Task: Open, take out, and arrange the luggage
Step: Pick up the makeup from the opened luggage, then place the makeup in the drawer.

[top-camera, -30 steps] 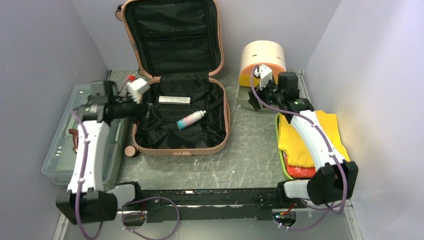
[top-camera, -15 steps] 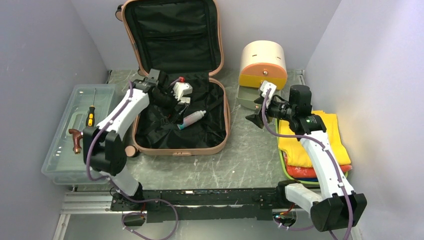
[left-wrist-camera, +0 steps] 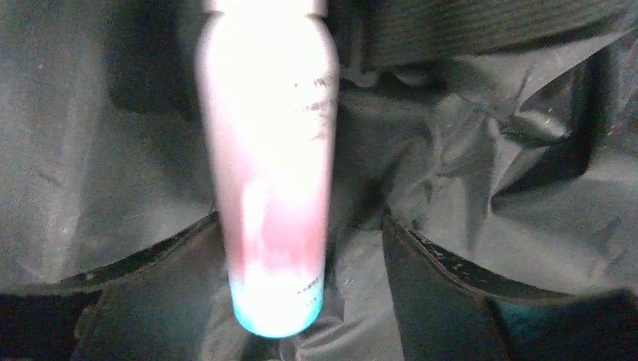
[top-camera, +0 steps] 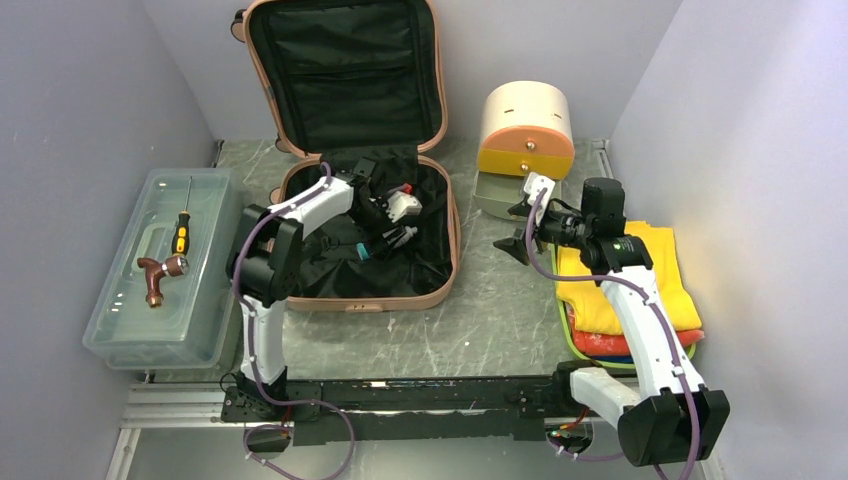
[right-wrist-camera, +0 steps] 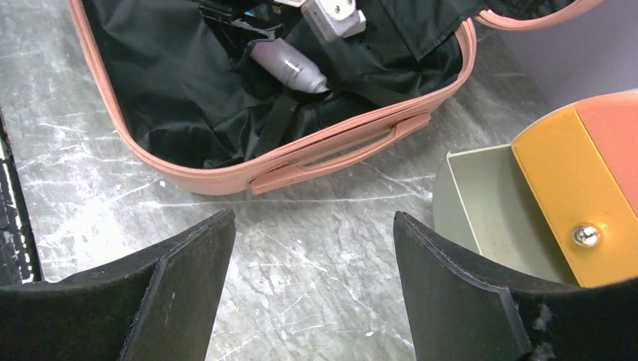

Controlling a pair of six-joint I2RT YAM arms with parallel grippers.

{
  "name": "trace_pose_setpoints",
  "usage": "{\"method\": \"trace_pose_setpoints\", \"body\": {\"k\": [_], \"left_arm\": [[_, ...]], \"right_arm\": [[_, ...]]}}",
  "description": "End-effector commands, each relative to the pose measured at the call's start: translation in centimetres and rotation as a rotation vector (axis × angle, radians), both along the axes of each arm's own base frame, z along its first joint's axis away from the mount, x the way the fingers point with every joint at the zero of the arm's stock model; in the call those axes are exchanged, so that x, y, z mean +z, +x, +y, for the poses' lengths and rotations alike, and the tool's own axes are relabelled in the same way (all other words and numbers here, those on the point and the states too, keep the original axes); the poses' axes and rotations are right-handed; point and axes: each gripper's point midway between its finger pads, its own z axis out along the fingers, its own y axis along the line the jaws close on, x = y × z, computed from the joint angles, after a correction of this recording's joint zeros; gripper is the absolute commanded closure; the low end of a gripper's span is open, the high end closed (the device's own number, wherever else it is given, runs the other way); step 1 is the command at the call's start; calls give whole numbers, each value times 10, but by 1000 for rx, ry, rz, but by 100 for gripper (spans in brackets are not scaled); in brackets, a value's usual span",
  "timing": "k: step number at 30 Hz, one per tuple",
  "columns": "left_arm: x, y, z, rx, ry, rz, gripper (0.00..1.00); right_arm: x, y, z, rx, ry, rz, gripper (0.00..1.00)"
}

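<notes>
Nearest us, the right fingers [right-wrist-camera: 451, 293] were spread wide above the counter [top-camera: 480, 320], between the pink suitcase [top-camera: 360, 298] and a yellow drawer [right-wrist-camera: 572, 173]. Further in, the suitcase lay open in the middle of the counter, and the left fingers [left-wrist-camera: 436, 301] stood apart on either side of a pink bottle [left-wrist-camera: 267, 173] on its black lining, not closed on it. Its lid [top-camera: 345, 60] leaned upright against the back wall.
</notes>
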Motion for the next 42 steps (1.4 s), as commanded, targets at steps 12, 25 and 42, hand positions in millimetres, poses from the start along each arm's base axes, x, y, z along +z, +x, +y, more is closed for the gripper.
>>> {"method": "trace_pose_setpoints", "body": {"k": [12, 25, 42], "left_arm": [[43, 31, -8, 29, 17, -127, 84], [178, 28, -70, -75, -170, -380, 87], [189, 67, -236, -364, -155, -825, 100]], "right_arm": [[9, -7, 1, 53, 6, -76, 22], [49, 54, -81, -533, 104, -207, 20], [74, 42, -231, -1115, 153, -313, 18]]}}
